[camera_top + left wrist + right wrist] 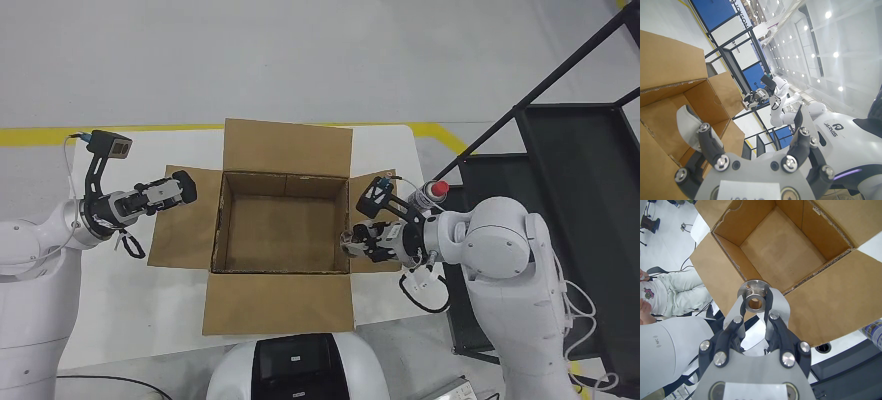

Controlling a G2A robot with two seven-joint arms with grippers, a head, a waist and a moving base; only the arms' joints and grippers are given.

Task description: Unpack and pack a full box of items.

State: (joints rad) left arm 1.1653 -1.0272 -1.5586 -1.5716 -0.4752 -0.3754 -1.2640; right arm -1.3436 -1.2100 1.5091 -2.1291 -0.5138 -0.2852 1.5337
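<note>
We read the top view as a clock face with the open cardboard box [285, 184] at its centre. All four flaps are folded out and the floor is bare cardboard.

The right gripper [352, 240] sits at about 4 o'clock, right at the box's rim on that side. Its fingers are clamped on the hub of a metal flange [753, 286], a short bored collar with a wider disc at one end. In the right wrist view we look straight down the bore, so we judge the part's long axis to run along the gripper's own line, with the disc end leading. From this gripper [755, 298] the box cavity lies toward 9 o'clock and below, just past the corrugated edge. We take this as the unpacking half of the task, with the flange as the last item to come out. The coming move seems to need only a short carry outward past the rim, then a descent, before the fingers let go.

The left gripper [183, 187] is at about 10 o'clock, above the flap on that side. Its fingers are spread wide and hold nothing [742, 111]. It is the farther arm from the part.

A red-capped bottle [437, 190] stands at about 2 o'clock, beside the right arm.
</note>
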